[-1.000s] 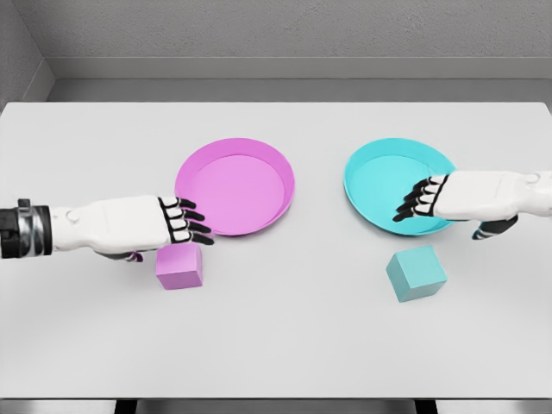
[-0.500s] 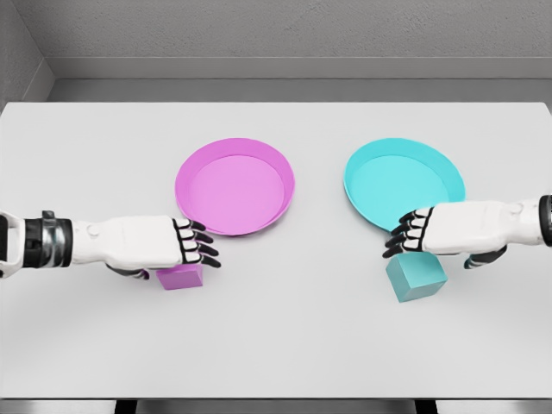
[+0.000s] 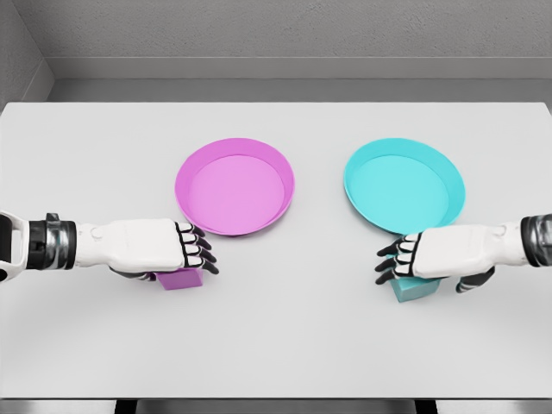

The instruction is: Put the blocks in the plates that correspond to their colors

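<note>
My left hand lies over the pink block, which sits on the white table left of the middle, toward the front edge. Only the block's front face and a strip of its top show below my palm; it is a plain matte cube, the same pink as the plate. My fingers are curled downward over it, but I cannot tell whether they actually grip it.

My right hand covers the teal block, right of the middle and equally near the front edge. It too is a plain cube, mostly hidden, with its lower front showing. The fingers bend over its top; whether they hold it I cannot tell.

The pink plate, round and shallow with a raised rim, sits just behind the pink block. The teal plate, of the same shape, sits just behind the teal block.
</note>
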